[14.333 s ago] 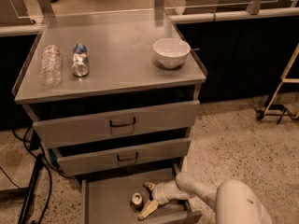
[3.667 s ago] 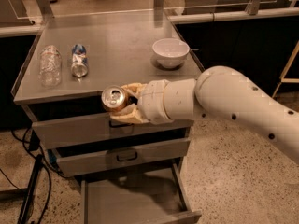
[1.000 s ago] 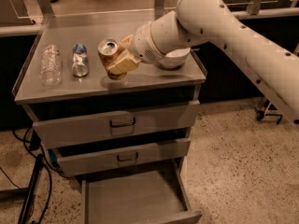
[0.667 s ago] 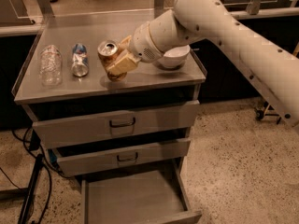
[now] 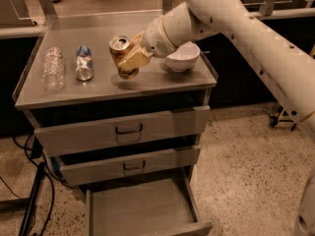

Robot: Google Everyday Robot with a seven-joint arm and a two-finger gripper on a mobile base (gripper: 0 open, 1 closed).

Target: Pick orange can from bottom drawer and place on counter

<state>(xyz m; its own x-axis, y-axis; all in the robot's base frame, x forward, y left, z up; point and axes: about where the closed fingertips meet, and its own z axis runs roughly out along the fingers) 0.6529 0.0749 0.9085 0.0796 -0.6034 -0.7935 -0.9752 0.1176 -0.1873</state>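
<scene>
My gripper is shut on the orange can and holds it tilted over the middle of the counter, its base at or just above the steel surface. The can's silver top with pull tab faces up and left. The bottom drawer stands pulled open below, with a bare metal floor and nothing in it. My white arm reaches in from the upper right.
A white bowl sits on the counter just right of the gripper. A blue-and-silver can and a clear plastic bottle lie at the counter's left. Two upper drawers with black handles are slightly ajar. Cables run along the floor at left.
The gripper with the orange can has risen to over the middle of the counter. Earlier it lifted the can from the bottom drawer.
</scene>
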